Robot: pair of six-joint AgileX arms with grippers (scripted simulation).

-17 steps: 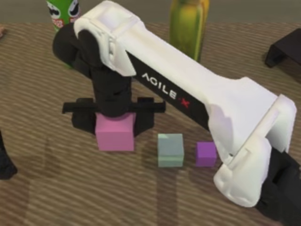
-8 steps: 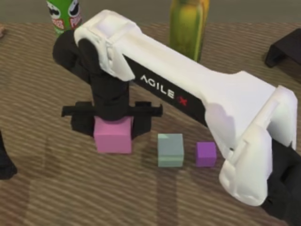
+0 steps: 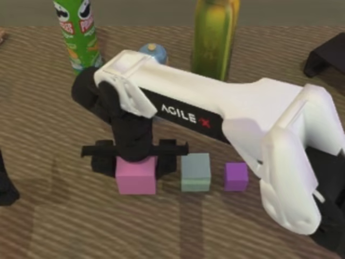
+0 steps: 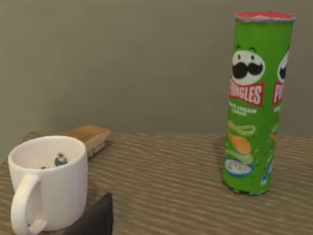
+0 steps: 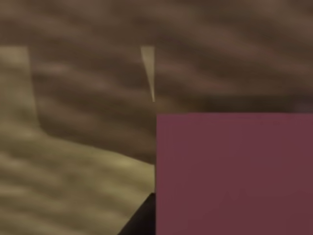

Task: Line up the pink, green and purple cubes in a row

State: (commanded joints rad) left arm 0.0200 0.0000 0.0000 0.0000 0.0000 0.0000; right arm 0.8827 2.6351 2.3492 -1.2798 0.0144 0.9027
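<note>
Gripping the pink cube (image 3: 136, 176), the right gripper (image 3: 136, 162) stands directly over it, its black fingers pressed against the cube's left and right faces. This largest cube sits on the brown woven table (image 3: 64, 216) a little left of centre, at the left end of a row. Just beside it to the right is the pale mint green cube (image 3: 195, 171), with a narrow gap between them. Farther right, apart by a slightly narrower gap, is the small purple cube (image 3: 236, 176). All three lie roughly along one line across the table.

From the right wrist camera, the pink cube (image 5: 234, 174) fills much of the frame, close up, with the table surface beyond.

Stretching in from the lower right, the white right arm carries AgileX lettering. Behind the row, at the far edge, stand a green Pringles can (image 3: 78, 35), a tall green-yellow bottle (image 3: 214, 35), and a small blue object (image 3: 152, 52) partly hidden by the arm.

At the table's left edge the left arm is parked; its wrist camera shows the Pringles can (image 4: 257, 100) and a white mug (image 4: 46, 188).
</note>
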